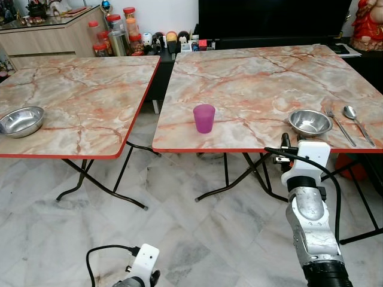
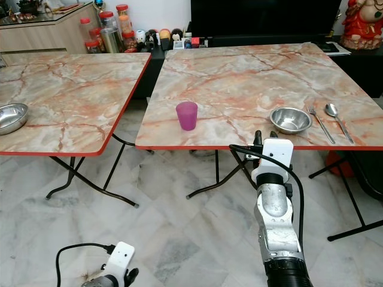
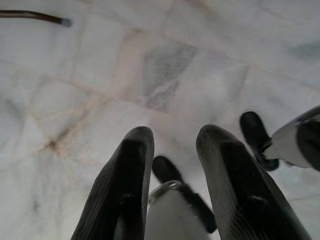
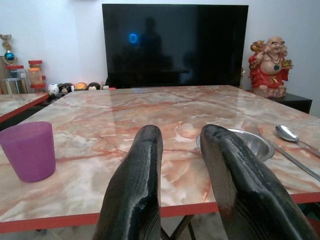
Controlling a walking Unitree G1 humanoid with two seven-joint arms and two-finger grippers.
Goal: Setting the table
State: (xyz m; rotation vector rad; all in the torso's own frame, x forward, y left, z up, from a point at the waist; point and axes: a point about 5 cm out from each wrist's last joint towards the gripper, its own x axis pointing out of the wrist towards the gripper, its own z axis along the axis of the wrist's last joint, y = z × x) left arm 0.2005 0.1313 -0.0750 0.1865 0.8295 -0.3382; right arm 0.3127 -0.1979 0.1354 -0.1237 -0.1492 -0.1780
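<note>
Right counter (image 1: 251, 72): steel bowl (image 1: 310, 122), fork (image 1: 339, 125) and spoon (image 1: 357, 122) grouped near its front edge as one place setting, purple cup (image 1: 204, 118) well apart. Right gripper (image 4: 182, 185) raised just short of that edge, jaws released and empty, facing the bowl. Left gripper (image 3: 175, 190) hangs idle above the floor, jaws released; second steel bowl (image 1: 21, 121) waits on the left counter (image 1: 84, 89), likely unplaced.

Two folding tables stand side by side. On the right table (image 1: 239, 78), a cup (image 1: 204, 118) sits left of a bowl (image 1: 310, 122), then fork (image 1: 340, 126) and spoon (image 1: 357, 122). Another bowl (image 1: 21, 121) rests on the left table (image 1: 84, 89).

The tables (image 1: 251, 78) were pink-veined marble with red edges, the cup (image 1: 203, 118) purple, the bowls (image 1: 309, 122) silver, the floor (image 1: 197, 227) grey-white marble.
</note>
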